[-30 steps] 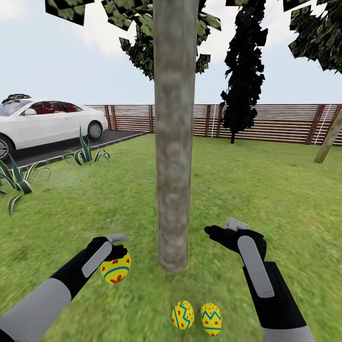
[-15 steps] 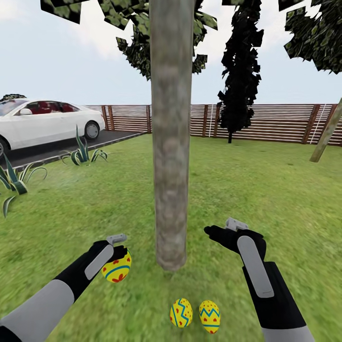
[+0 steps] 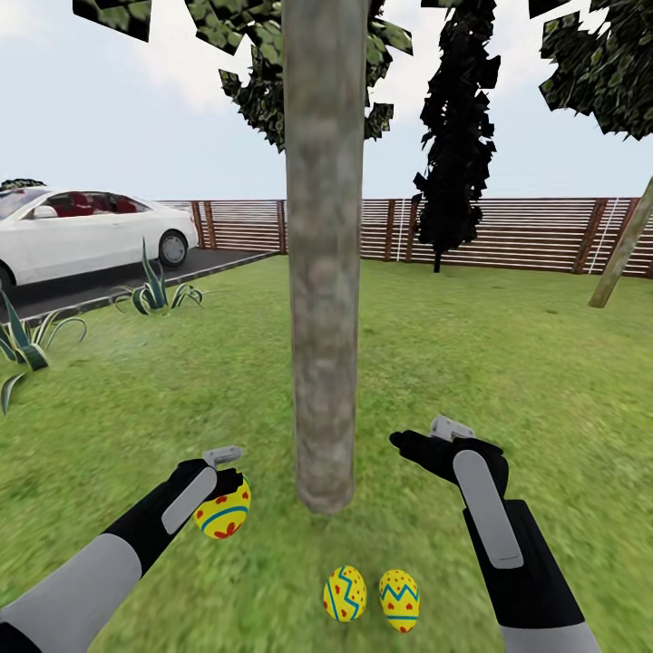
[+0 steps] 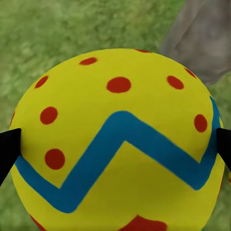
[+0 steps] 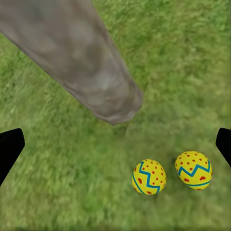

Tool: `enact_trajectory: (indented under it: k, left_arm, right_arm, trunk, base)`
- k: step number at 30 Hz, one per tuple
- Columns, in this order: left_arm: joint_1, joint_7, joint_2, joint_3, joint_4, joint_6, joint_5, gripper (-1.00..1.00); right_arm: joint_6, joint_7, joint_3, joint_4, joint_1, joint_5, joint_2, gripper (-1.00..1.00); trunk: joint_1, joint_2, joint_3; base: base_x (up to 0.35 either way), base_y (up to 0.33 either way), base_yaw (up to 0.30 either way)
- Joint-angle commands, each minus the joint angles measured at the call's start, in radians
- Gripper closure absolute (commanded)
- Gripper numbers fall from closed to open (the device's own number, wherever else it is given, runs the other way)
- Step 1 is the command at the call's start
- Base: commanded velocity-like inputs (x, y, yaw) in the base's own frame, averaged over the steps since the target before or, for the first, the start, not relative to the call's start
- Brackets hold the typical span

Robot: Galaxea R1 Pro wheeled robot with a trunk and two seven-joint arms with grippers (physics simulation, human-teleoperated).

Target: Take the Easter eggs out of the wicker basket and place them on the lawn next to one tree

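Easter eggs at the tree: two placed, the third in hand.

Head view: two eggs (image 3: 345,594) (image 3: 400,599) lie on the lawn (image 3: 508,363) beside the tree (image 3: 323,272); left end effector (image 3: 222,481) grips the third egg (image 3: 223,510) near the trunk; fence (image 3: 508,234) behind. Left wrist view: fingertips pinch it. Right wrist view: right end effector (image 5: 115,144) spread, empty. Release remains.

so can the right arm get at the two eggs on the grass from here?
Probably yes. The right gripper is open and empty, and the two eggs lie on open grass by the trunk, nothing between in its wrist view.
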Motion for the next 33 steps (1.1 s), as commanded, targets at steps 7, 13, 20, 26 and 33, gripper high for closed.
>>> enact_trajectory:
  k: [7,13,20,26,33]
  left_arm:
    - [-0.001,0.011,0.001,-0.005,-0.002,0.013,0.012,1.0]
    - [-0.001,0.006,0.001,-0.004,-0.002,0.018,0.014,1.0]
    - [-0.001,0.005,-0.017,-0.004,0.079,0.018,0.019,1.0]
    - [-0.001,0.005,-0.037,-0.004,0.088,0.019,0.021,1.0]
    - [-0.001,0.005,-0.062,-0.004,0.089,0.02,0.018,1.0]
  right_arm:
    - [0.002,-0.01,0.002,-0.001,-0.001,-0.009,0.0,-1.0]
    - [0.003,-0.011,-0.001,-0.001,-0.001,-0.009,-0.001,-1.0]
    - [0.002,-0.011,-0.007,-0.001,-0.001,-0.008,-0.014,-1.0]
    - [0.002,-0.01,-0.008,-0.001,-0.001,-0.008,-0.017,-1.0]
    - [0.002,-0.01,-0.008,-0.001,0.0,-0.008,-0.016,-1.0]
  trunk:
    - [0.011,-0.022,-0.011]
    - [0.019,-0.036,-0.017]
    - [0.046,-0.085,-0.039]
    - [0.069,-0.127,-0.058]
    - [0.096,-0.176,-0.079]
  base:
    - [0.0,0.0,0.0]
    - [0.0,0.0,0.0]
    - [0.0,0.0,0.0]
    - [0.0,0.0,0.0]
    - [0.0,0.0,0.0]
